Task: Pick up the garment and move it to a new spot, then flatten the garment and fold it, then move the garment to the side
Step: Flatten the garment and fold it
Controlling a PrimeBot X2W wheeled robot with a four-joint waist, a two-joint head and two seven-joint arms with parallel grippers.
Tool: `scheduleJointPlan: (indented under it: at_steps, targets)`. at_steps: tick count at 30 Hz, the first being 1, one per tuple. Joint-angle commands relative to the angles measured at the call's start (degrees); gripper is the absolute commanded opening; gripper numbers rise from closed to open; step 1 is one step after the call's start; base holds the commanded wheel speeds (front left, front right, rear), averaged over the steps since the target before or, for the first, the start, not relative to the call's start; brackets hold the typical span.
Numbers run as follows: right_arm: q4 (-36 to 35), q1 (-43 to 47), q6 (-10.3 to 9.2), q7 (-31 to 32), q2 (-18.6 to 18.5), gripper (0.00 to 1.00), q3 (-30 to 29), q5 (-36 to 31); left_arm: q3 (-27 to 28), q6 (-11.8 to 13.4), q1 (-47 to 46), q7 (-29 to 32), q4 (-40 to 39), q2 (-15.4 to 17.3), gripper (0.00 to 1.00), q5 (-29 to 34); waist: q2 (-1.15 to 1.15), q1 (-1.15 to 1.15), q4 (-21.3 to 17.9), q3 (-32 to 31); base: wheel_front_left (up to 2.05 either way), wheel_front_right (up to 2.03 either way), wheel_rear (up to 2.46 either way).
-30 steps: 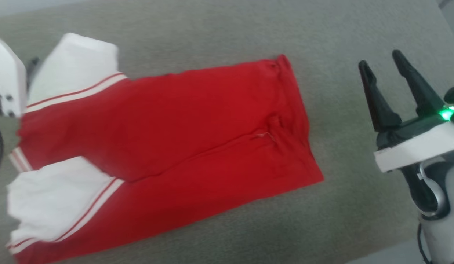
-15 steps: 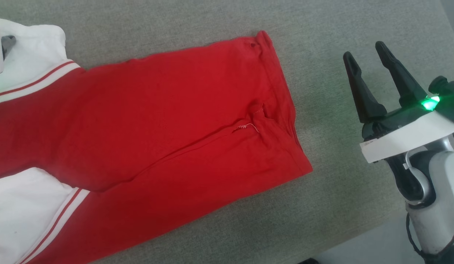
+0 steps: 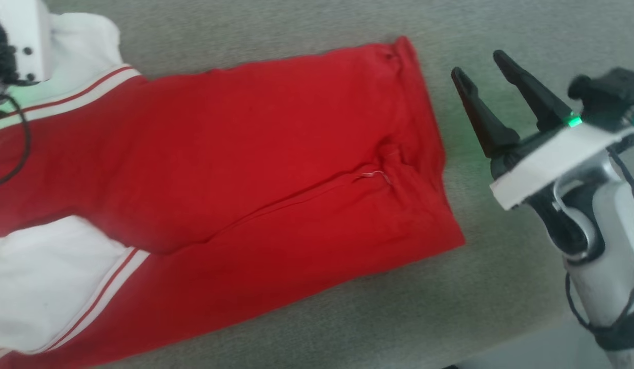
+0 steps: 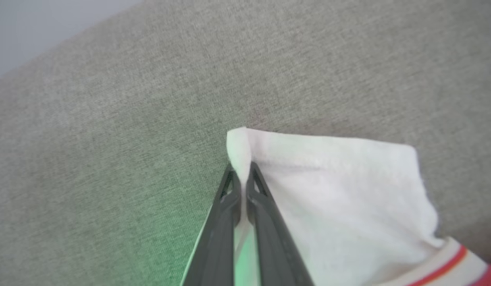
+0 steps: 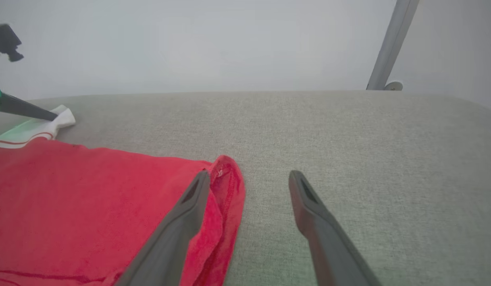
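The garment lies flat along the grey surface, plain red side up, with white sleeves at its left end. In the left wrist view my left gripper is shut on the corner of the far white sleeve. The head view has that arm's white wrist housing over the same sleeve. My right gripper hangs open just right of the red hem, nothing between its fingers. The right wrist view puts the right gripper beside the hem corner of the garment.
The grey fabric surface stretches beyond the garment on the far and right sides. Its front edge runs along the lower right, with pale floor beyond. A metal pole stands behind the surface against a pale wall.
My left gripper has shut on the white sleeve corner. The right gripper has come closer to the red hem, still open. The head camera has shifted.
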Motion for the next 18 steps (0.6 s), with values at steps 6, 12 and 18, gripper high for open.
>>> scheduleJointPlan:
  at_steps: [6,12,18]
  targets:
    - [5.1,-6.02,-0.04,6.65,-1.46,1.0,3.19,1.34,-1.39,-1.1,-2.16,-2.25,1.76,-3.45,0.0,0.87,0.0,0.0,3.79,0.41,0.0,0.0,0.0]
    - [13.29,-13.26,-0.03,16.11,-2.27,1.0,8.17,2.72,-2.15,-2.43,-4.73,-4.88,4.77,-7.12,0.0,1.16,0.0,0.0,6.66,0.5,0.0,0.0,0.0]
    - [22.15,-19.09,-0.02,28.6,-1.24,0.65,16.88,6.57,-2.71,-3.87,-6.38,-7.82,8.43,-9.11,0.0,1.56,0.0,0.0,7.7,0.17,0.0,0.0,0.0]
